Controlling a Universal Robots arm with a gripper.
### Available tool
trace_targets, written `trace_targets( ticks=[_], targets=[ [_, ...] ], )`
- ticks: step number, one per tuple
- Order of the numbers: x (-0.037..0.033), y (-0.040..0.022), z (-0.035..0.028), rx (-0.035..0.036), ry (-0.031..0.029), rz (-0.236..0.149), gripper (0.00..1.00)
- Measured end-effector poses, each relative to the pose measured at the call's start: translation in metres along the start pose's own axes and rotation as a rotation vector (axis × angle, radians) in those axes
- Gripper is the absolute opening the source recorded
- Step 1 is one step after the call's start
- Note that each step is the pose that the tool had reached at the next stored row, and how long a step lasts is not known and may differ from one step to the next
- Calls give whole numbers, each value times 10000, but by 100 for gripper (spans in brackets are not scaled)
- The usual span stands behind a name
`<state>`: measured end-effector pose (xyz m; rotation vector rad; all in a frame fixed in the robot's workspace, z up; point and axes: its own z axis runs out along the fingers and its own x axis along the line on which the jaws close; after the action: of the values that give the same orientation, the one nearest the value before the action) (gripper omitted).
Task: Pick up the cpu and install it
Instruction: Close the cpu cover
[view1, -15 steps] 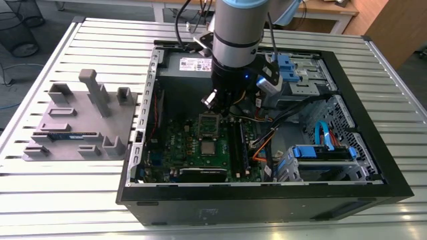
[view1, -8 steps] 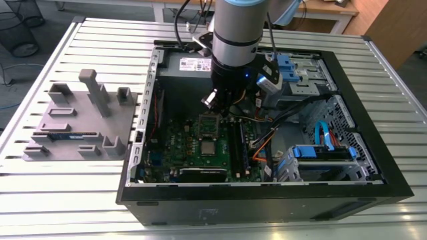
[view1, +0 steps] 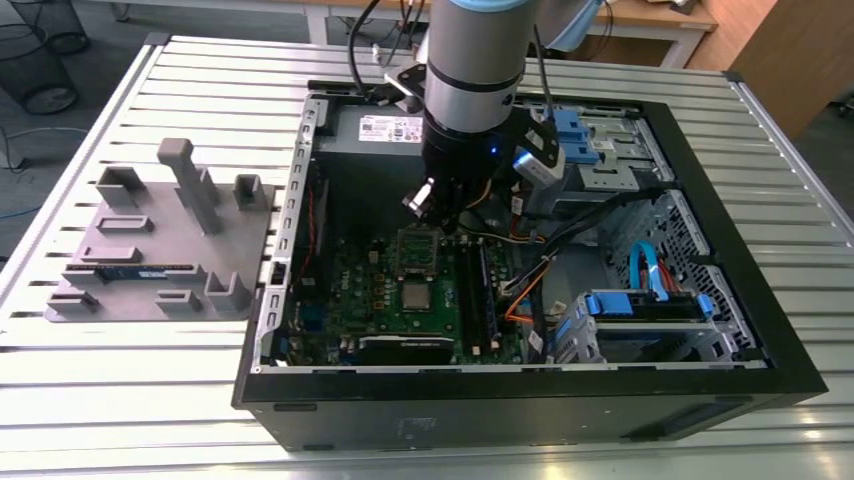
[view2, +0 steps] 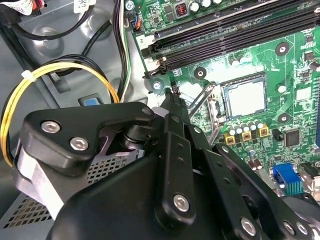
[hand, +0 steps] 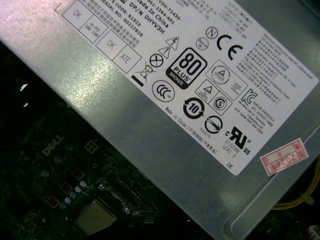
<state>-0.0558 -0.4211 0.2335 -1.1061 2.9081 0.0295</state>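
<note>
The cpu, a small silvery-grey square, lies flat in its socket on the green motherboard inside the open computer case. It also appears in both wrist views. A thin metal socket lever stands raised beside the socket. My gripper hangs over the board just behind the socket, close to the power supply. In the second wrist view its black fingers come together at the tip, near the lever, with nothing between them. The gripper is apart from the cpu.
The grey power supply sits at the back of the case. Drive cages with blue tabs and loose cables fill the exterior view's right side. A grey fixture holding a memory stick stands on the slatted table at the left.
</note>
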Motion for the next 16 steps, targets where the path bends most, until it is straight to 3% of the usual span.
trace_targets(
  ticks=[4,16],
  targets=[
    [-1,0,-1,-75,87,3,11],
    [-2,0,-25,-77,88,-39,11]
  ],
)
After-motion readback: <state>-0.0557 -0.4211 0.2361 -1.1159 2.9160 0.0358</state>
